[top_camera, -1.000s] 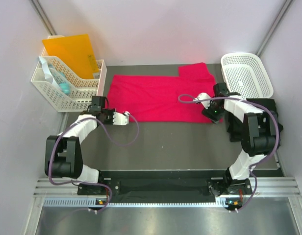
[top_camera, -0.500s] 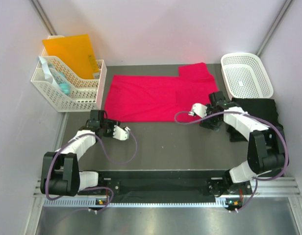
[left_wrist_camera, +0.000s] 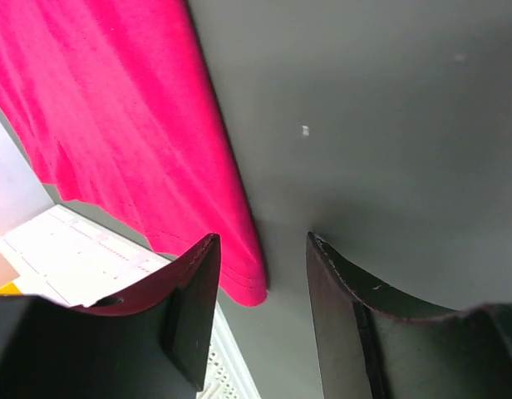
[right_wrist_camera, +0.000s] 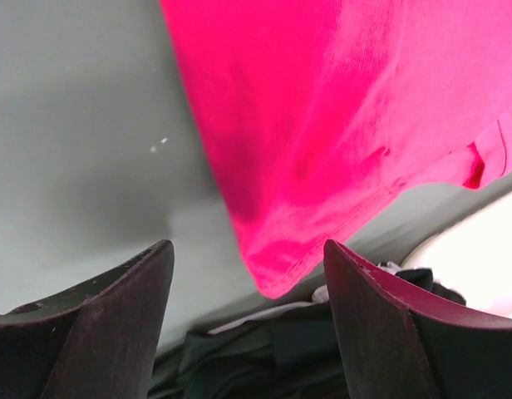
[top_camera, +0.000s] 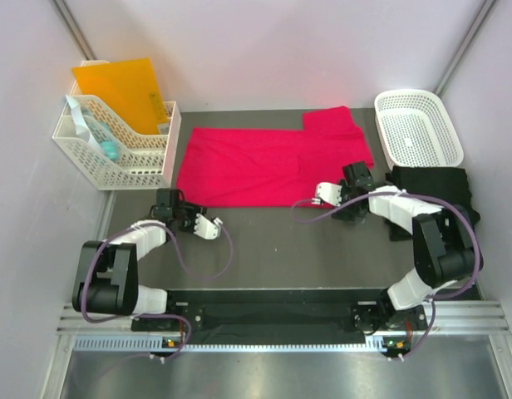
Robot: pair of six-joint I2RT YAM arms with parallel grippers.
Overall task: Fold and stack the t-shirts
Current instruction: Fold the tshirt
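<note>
Red shirt: we find it laid flat as a long band across the far middle of the table. Black shirt: bunched at the right, just in front of the basket. Left gripper: fingers parted, holding nothing, beside the red shirt's near left corner. Right gripper: fingers wide, empty, at its near right corner. Rack: far left; we note an orange sheet in it.
</note>
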